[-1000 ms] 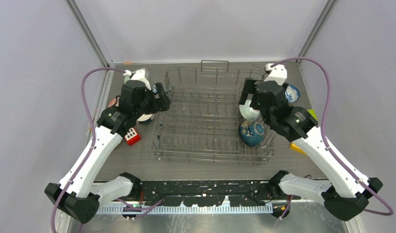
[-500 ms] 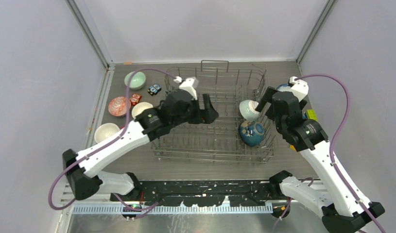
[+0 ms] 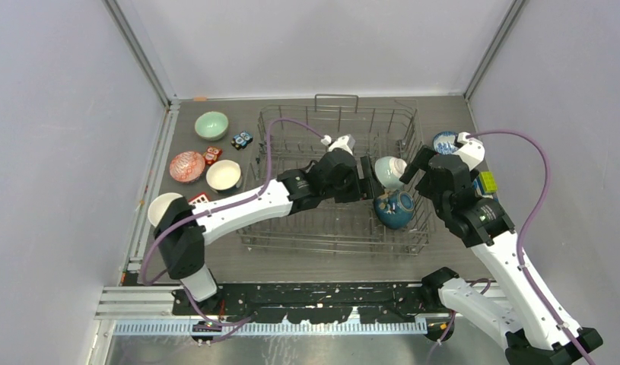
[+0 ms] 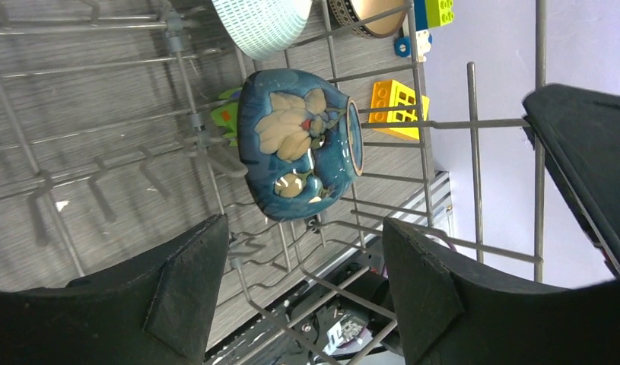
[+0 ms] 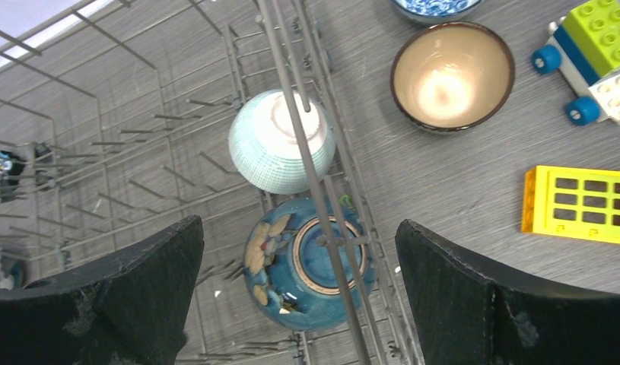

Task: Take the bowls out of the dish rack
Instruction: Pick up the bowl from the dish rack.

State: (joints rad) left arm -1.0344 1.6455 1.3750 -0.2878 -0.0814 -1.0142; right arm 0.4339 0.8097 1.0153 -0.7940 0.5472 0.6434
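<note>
Overhead: two bowls (image 3: 388,171) stand on edge at the dish rack's (image 3: 333,245) right end, propped to drain; others sit on the tabletop (image 3: 329,266) outside the rack. Left wrist: the left claw (image 4: 303,228) is spread, likely to straddle the blue bowl (image 4: 299,144). Right wrist: the right claw (image 5: 299,228) hangs spread above the rack's right rim

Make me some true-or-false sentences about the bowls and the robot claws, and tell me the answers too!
1. Two bowls sit in the dish rack: the stripy white bowl and the blue flowery bowl. True.
2. The left claw is gripping the blue flowery bowl. False: it is open, not gripping it.
3. The mint green bowl is on the table, outside the rack. True.
4. The right claw is shut. False: it is wide open.
5. The yellow block lies inside the rack. False: it lies outside.
</note>
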